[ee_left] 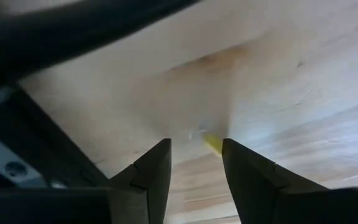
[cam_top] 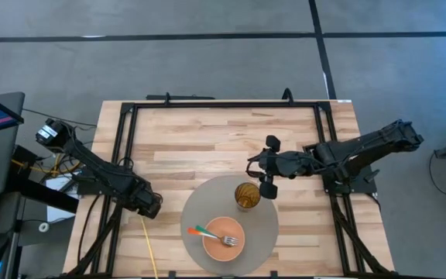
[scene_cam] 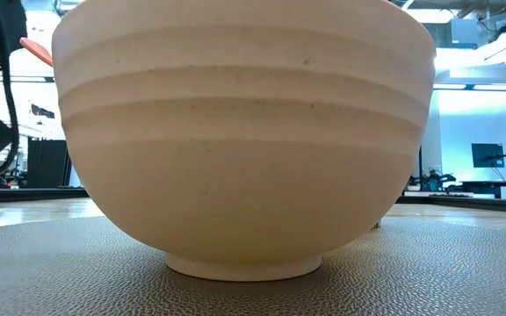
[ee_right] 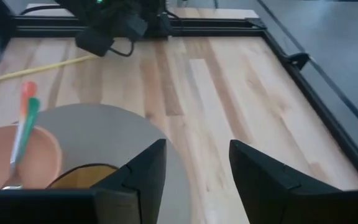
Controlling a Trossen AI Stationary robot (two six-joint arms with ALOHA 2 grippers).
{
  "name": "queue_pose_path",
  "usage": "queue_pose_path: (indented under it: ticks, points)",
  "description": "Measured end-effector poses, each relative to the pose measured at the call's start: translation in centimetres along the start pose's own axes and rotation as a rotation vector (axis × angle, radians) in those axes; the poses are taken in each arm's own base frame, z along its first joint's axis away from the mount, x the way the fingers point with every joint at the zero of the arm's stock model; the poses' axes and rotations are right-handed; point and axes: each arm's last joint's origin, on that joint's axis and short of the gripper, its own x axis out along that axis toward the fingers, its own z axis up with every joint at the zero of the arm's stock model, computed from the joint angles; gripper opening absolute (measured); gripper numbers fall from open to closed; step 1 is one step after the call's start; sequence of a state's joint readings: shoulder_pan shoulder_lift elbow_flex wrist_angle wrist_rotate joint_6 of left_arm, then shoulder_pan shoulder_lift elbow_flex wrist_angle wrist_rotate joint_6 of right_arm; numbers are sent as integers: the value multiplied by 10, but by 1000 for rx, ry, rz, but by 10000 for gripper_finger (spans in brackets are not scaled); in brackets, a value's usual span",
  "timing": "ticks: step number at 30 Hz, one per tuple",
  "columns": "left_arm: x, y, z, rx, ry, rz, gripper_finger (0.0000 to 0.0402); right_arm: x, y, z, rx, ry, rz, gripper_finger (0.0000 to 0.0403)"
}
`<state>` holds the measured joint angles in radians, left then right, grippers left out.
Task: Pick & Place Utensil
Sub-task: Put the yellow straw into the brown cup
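Right gripper [cam_top: 266, 165] parked just beyond the cup [cam_top: 246, 194], fingers apart and empty, likely backed off after a drop or waiting to reach in. Fork [cam_top: 216, 237] well short of that gripper, head down in the orange bowl [cam_top: 224, 237], its handle and another utensil's, one green and one orange, leaning out over the rim: placed, by the look of it. Left gripper [cam_top: 152, 206] moving low at the table's near left, off the mat, fingers slightly apart on nothing, with a yellow strip [ee_left: 212, 143] just ahead of the tips; hard to say what that strip is.

Round grey mat [cam_top: 265, 221] under bowl and cup, on a pale wooden table [cam_top: 207, 139] framed by black rails. Grey floor around; monitors and lit ceiling beyond in the low view.
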<state>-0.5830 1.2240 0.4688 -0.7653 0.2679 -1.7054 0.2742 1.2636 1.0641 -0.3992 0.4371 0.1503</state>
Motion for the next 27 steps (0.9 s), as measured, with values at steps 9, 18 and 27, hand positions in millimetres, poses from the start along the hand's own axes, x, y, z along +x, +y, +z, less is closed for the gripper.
queue_pose_path:
  ticks: [9,18,27]
  points:
    - [7,-4,-3,22,20,-88,144,0,0,0,0,3,21,170]
    - [7,-5,-3,59,9,-91,60,0,1,0,0,3,21,171]
    - [7,-6,-2,106,-5,-107,9,0,0,0,0,3,20,169]
